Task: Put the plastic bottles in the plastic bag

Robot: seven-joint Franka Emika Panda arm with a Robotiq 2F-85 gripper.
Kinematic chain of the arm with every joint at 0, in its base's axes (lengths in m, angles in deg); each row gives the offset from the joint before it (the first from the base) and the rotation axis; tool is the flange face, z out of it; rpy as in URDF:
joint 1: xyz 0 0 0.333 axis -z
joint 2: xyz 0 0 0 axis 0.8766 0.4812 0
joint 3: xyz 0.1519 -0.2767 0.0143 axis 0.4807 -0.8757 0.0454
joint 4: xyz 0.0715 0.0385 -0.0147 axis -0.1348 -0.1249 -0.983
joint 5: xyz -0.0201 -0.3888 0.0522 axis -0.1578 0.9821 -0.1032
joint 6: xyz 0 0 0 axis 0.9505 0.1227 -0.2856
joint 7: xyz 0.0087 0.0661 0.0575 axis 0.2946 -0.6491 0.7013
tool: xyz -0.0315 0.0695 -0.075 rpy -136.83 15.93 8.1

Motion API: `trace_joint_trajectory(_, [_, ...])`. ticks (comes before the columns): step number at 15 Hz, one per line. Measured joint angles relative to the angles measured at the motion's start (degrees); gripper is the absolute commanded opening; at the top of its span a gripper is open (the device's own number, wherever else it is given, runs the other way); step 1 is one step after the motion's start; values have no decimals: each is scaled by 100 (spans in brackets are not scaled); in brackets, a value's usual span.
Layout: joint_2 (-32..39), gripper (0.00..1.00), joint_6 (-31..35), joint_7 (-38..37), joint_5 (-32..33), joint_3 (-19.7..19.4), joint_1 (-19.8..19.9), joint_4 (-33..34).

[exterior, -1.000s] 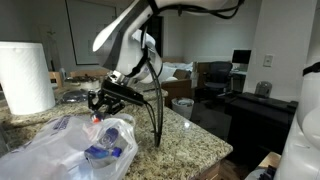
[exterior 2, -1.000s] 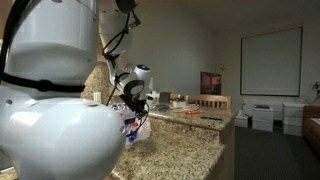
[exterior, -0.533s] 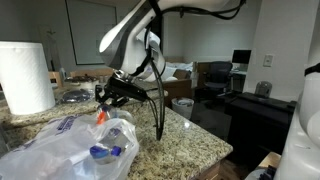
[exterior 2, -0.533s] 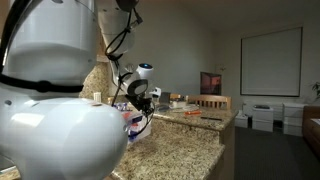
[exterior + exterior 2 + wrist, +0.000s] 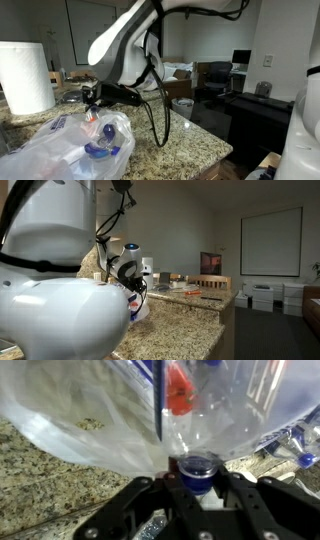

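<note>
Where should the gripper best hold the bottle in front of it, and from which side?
By the blue cap and neck, coming from the cap end: that part is narrow enough for the gripper, while the rest of the bottle is wide and round.

The granite counter [image 5: 195, 135] carries the plastic bag [image 5: 45, 150] and paper towel roll [image 5: 25, 75].

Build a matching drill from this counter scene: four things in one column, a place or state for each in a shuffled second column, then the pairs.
1. white paper towel roll
2. crinkly translucent plastic bag
3. clear plastic bottle with blue cap
4. black robot hand

A. clamped at its cap
B. lying on the speckled stone counter, bottles inside
C. standing upright
D. shut on a bottle

Pairs: 1-C, 2-B, 3-A, 4-D
</note>
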Motion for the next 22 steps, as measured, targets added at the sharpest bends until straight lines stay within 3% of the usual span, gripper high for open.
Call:
trace_joint_trajectory(6, [286,9,1481,-183,621,-144,-378,-300])
trace_joint_trajectory(9, [324,9,1596,-183,629,-104,-522,-123])
trace_joint_trajectory(10, [326,53,1580,-183,649,-89,-557,-28])
trace_joint_trajectory(11, [329,60,1569,-183,695,-69,-578,57])
trace_joint_trajectory(17, [409,97,1553,-282,1379,-129,-642,298])
trace_joint_trajectory(22, [449,100,1553,-294,1764,-251,-642,306])
